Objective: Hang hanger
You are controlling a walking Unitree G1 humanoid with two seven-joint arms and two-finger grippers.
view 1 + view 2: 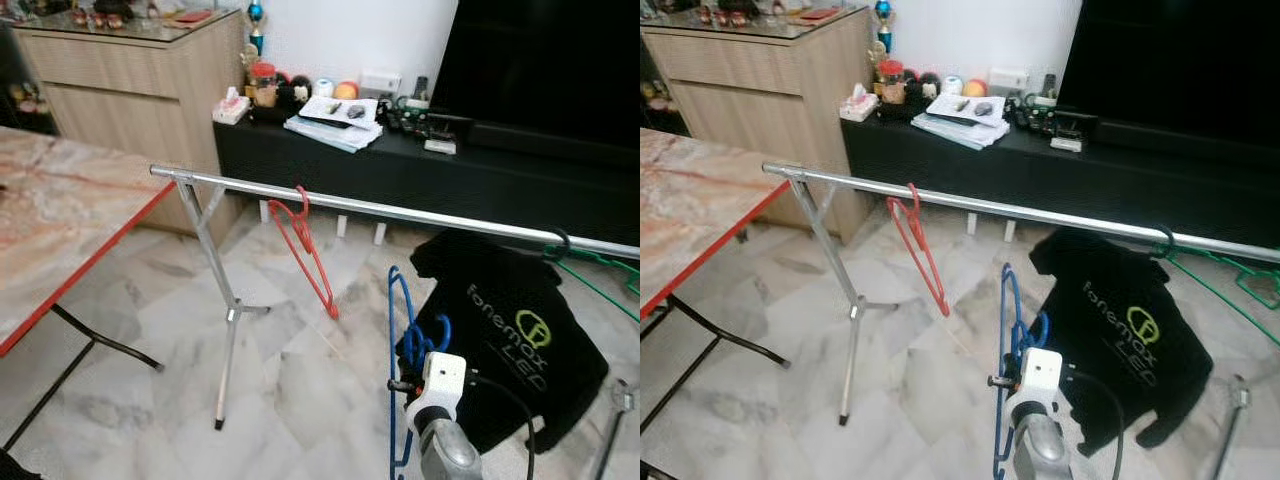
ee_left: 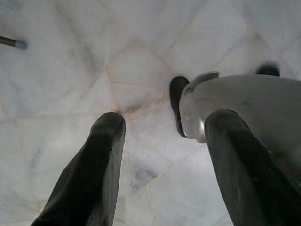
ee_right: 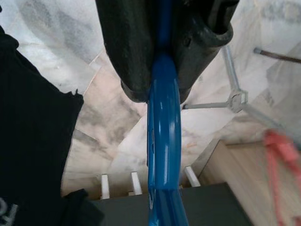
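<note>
A blue hanger is held upright in my right gripper, whose black fingers are shut on its blue bar. My right wrist sits low, below and in front of the silver rail. The blue hanger's top stays under the rail, apart from it. A red hanger hangs on the rail to the left. To the right, a black T-shirt hangs from a green hanger. My left gripper is open and points down at the marble floor.
The rack's silver leg stands on the floor at left. A marble table with a red edge fills the left side. Behind the rail are a black TV console with clutter and a wooden cabinet.
</note>
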